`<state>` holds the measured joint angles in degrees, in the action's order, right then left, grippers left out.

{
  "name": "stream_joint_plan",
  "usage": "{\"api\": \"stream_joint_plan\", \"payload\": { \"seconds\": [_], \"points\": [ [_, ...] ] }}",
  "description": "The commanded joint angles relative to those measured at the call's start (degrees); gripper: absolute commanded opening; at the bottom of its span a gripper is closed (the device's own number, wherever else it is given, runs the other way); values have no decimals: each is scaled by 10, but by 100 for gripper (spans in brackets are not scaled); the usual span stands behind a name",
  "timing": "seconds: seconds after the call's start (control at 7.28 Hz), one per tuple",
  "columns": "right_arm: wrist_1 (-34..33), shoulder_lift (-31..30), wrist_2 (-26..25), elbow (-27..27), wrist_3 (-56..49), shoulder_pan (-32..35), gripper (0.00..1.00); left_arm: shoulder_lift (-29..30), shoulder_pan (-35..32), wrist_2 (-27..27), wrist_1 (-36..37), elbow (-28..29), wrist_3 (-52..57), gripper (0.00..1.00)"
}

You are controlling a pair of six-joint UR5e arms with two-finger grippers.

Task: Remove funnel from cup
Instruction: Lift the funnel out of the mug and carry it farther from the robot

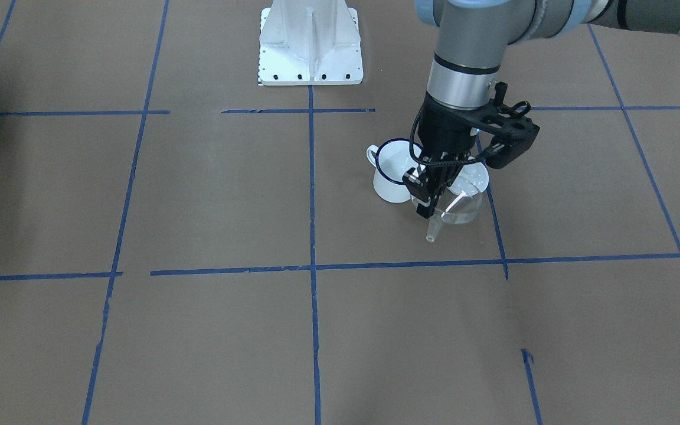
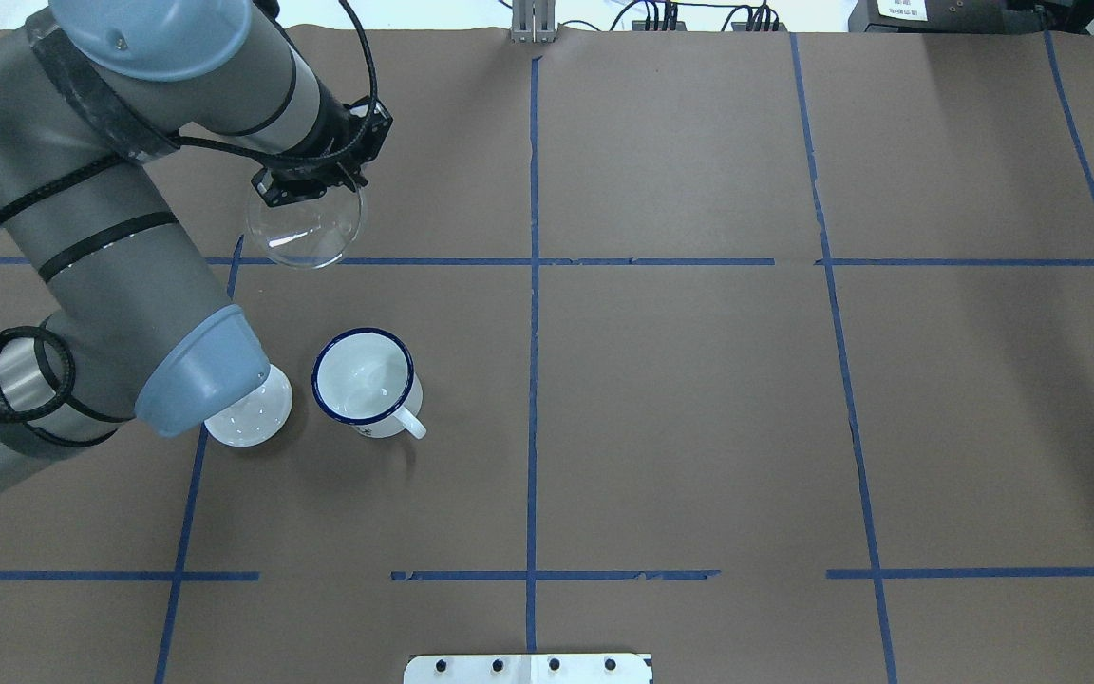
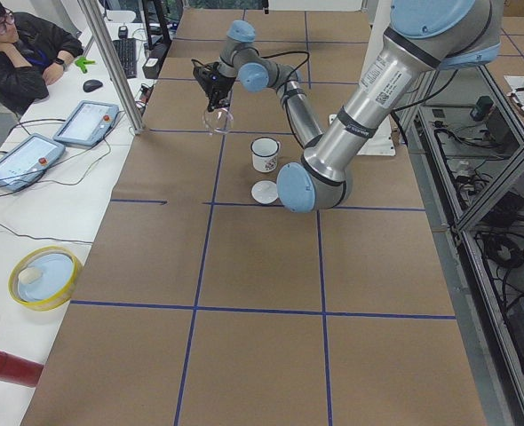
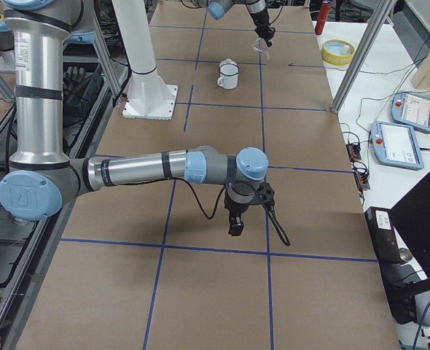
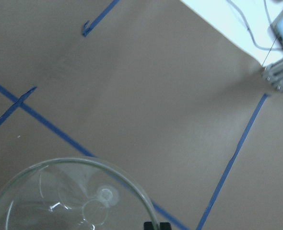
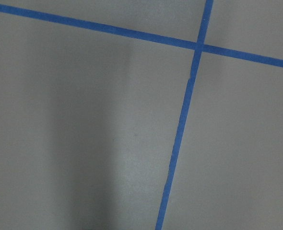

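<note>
While the funnel (image 2: 305, 228) is held clear at the cup's (image 2: 364, 377) eleven o'clock, rim clamped in the left gripper (image 2: 311, 183), it should be lowered level onto the tabletop (image 2: 699, 399) before release.

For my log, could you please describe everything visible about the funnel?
The funnel is clear and plastic-looking, with a wide round cone and a short narrow spout. It is out of the cup, gripped at its rim by the left pincer, tilted, spout downward. It is held above the table.
</note>
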<state>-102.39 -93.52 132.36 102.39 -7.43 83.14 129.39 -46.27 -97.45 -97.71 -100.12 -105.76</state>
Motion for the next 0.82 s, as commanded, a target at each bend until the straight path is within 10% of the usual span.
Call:
{"api": "stream_joint_plan", "payload": {
  "seconds": [0.0,0.69],
  "points": [
    [0,0,0,0,0,0,100,-10,0,101,-217,151,-124,0],
    [0,0,0,0,0,0,100,9,24,241,-390,337,-197,0]
  ]
}}
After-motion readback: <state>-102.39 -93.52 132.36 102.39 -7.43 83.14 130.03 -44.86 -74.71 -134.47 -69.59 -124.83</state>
